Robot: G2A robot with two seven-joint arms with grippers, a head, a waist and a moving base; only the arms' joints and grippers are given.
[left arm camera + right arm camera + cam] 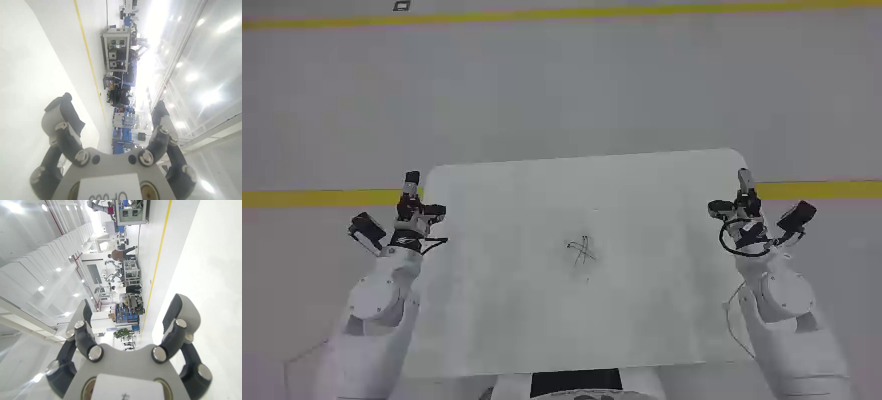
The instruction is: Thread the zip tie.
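Zip tie status?
Lies mid-bench, looks unthreaded, too small to be sure. Nothing started.
Fingers?
Left gripper at the left bench edge, right gripper at the right edge. Both have fingers apart, empty, well apart from it. Pickup and threading remain.
Writing?
White wrist labels, print cut off, unreadable.
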